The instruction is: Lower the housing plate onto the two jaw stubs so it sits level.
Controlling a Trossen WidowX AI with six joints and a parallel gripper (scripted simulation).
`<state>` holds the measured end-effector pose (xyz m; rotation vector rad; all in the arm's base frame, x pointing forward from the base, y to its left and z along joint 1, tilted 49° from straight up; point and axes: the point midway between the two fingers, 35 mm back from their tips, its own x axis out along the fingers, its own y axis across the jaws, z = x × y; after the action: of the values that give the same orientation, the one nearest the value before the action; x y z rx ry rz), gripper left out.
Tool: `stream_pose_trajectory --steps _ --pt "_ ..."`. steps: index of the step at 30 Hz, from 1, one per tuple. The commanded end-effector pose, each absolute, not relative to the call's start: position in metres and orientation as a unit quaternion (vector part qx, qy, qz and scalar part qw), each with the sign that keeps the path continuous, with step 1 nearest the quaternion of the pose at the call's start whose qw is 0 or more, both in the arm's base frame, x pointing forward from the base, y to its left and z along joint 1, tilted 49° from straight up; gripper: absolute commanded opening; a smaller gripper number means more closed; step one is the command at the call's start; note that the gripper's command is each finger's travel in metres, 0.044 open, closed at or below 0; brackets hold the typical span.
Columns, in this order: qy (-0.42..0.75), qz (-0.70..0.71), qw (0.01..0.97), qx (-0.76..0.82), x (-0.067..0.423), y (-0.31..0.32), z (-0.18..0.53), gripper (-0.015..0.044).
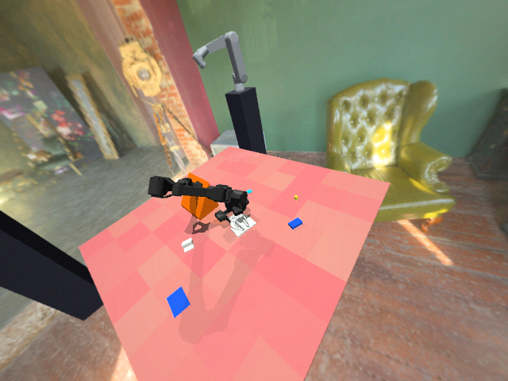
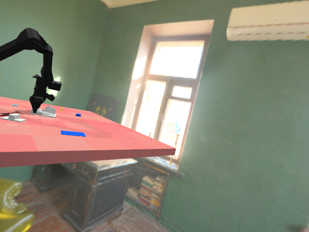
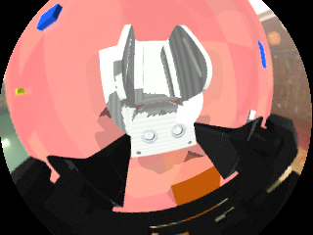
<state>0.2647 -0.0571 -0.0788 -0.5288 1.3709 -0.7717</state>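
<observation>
The white housing plate (image 3: 163, 143) has two round pin ends showing in its face in the wrist view. It lies at the near end of the white jaw assembly (image 1: 243, 225) (image 2: 50, 110). Two upright, curved, ribbed jaws, the left one (image 3: 128, 59) and the right one (image 3: 190, 64), stand beyond it. My gripper (image 3: 160, 129) (image 2: 35, 111) points down and is shut on the housing plate, with one fingertip against each side edge. The plate looks about level. The jaw stubs under it are hidden, and whether it is fully seated cannot be told.
An orange block (image 1: 198, 205) stands behind the arm. A small white part with a raised block (image 1: 187, 244) (image 2: 14, 117), a blue square (image 1: 178, 302) (image 2: 72, 133), a blue block (image 1: 294, 223) (image 3: 49, 17), a yellow piece (image 1: 295, 198) and a cyan piece (image 1: 248, 191) lie on the table.
</observation>
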Motion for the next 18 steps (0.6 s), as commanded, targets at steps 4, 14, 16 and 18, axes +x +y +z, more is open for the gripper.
stream_pose_trajectory --steps 4,14,16,18 --pt "0.609 -0.343 0.675 -0.235 0.265 -0.057 -0.079 0.0440" --pt "0.609 -0.343 0.675 -0.235 0.265 -0.057 -0.079 0.0440" --pt "0.610 -0.343 0.675 -0.235 0.265 -0.055 -0.077 0.0440" --pt "0.610 -0.341 0.676 -0.234 0.266 -0.047 -0.071 0.0440"
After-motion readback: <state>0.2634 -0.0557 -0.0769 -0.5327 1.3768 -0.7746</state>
